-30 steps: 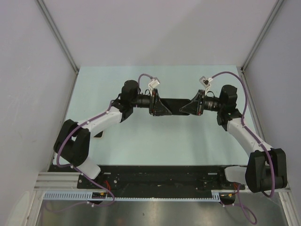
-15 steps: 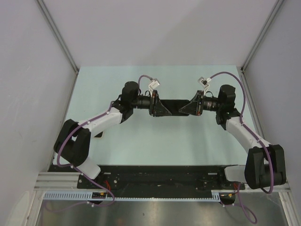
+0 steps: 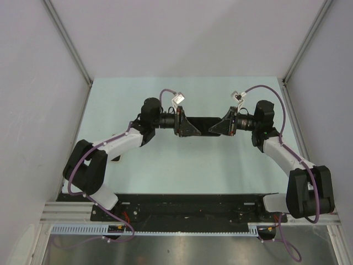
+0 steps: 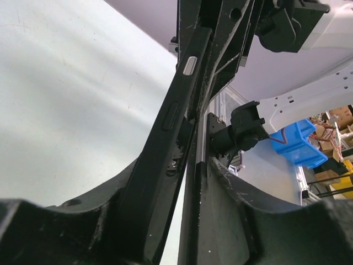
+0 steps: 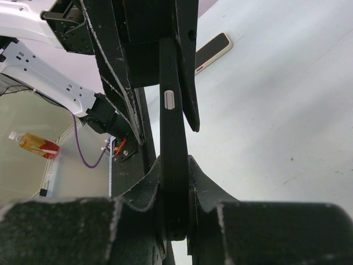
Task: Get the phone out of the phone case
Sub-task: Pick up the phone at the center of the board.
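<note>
Green table, one cased phone, left pincer, right pincer — only the right clamped on it

No legible text, label, brand or number anywhere

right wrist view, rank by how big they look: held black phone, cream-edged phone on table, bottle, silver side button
1. black phone, though it is nearest the camera
2. cream-edged phone and bottle, about alike, not ranked
3. silver button
</note>
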Available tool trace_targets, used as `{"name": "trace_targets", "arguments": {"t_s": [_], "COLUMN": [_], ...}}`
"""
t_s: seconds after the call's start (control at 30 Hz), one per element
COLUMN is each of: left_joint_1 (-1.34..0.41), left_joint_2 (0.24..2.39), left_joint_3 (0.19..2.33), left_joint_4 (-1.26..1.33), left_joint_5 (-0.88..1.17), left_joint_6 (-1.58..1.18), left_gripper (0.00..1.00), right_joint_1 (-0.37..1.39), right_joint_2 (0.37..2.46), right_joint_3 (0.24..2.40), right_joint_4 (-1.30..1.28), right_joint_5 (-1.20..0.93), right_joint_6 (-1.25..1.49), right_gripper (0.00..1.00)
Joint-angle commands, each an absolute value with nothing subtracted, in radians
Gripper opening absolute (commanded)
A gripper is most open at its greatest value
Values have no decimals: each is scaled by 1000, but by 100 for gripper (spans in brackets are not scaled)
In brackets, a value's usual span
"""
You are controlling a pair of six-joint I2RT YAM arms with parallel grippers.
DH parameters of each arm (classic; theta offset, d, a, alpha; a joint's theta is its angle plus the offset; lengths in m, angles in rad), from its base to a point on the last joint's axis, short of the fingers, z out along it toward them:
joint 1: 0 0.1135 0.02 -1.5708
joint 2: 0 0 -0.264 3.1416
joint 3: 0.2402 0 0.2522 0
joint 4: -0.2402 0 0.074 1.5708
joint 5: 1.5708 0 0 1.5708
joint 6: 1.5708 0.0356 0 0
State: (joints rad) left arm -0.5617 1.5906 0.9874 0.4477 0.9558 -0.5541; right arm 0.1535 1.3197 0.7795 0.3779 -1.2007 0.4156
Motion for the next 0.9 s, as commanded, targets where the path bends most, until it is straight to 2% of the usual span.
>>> {"name": "trace_targets", "arguments": {"t_s": [0.0,0.17,0.4,0.67,0.87], "left_joint_1": [-551,-549,-549,-549,-549], "left_joint_2": [1536,1529,1537,1528,1539], "left_joint_3": [997,993,989,983,985], "left_joint_4": [600,611,618,626,630], "left_joint_5": [999,999,996,996,1003], "left_joint_6": [-601,-610,-615,-614,-618], "left_gripper": [53,55,43,35,19], "right_joint_1": [147,152,155,164,170], "right_joint_2": [1345,1356,1351,1358,1361], "right_joint_3": [762,762,762,762,762], "right_joint_4": [396,394,396,387,377], "right_joint_5": [-1095,-1089,-1089,-1086,-1081], "right_joint_6": [423,425,428,417,408], "right_gripper": [0,0,0,0,0]}}
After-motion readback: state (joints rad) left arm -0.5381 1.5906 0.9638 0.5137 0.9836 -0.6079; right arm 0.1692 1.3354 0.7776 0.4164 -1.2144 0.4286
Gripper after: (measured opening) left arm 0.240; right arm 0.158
